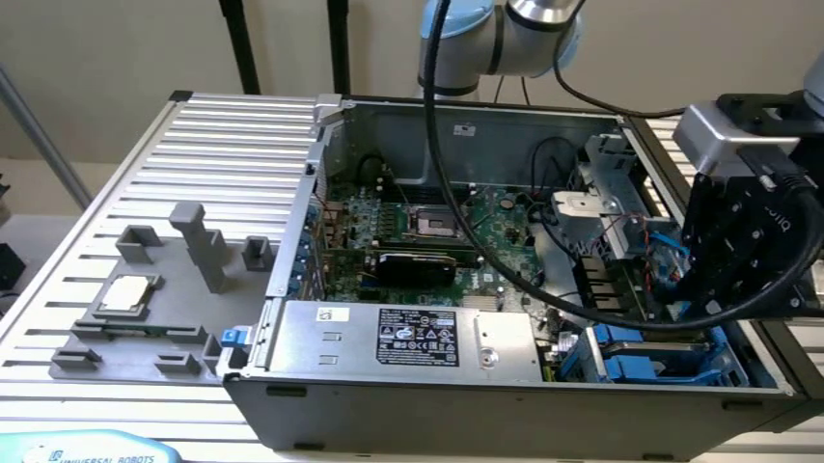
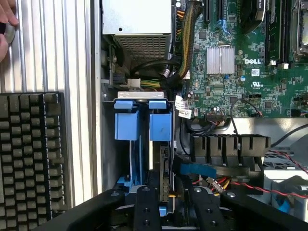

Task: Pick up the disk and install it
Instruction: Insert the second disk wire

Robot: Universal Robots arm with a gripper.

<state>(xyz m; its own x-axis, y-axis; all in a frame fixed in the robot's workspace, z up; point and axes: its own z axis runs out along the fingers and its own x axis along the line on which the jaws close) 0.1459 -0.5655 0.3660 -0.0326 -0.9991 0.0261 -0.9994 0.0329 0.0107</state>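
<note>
Jaws stand parted over the drive bay (image 2: pixel 142 144), gripping nothing I can see. Red and black cables (image 2: pixel 231 185) crowd beside it. I see a ribbed metal surface (image 1: pixel 154 193) carrying the open computer case (image 1: pixel 515 405), a keyboard (image 2: pixel 31 154) alongside. Blue-framed, the disk (image 2: pixel 160 127) sits upright in the bay.

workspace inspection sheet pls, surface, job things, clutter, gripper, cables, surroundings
surface: ribbed metal table under an open computer case.
job's things: disk in a blue carrier stands on edge in the drive bay, between the fingers.
clutter: grey fixture block, small silver chip, keyboard.
grippers: gripper over the drive bay; grip on the disk unclear.
cables: black cable drapes across the case.
surroundings: plain wall; a person's fingers at the table edge.
</note>
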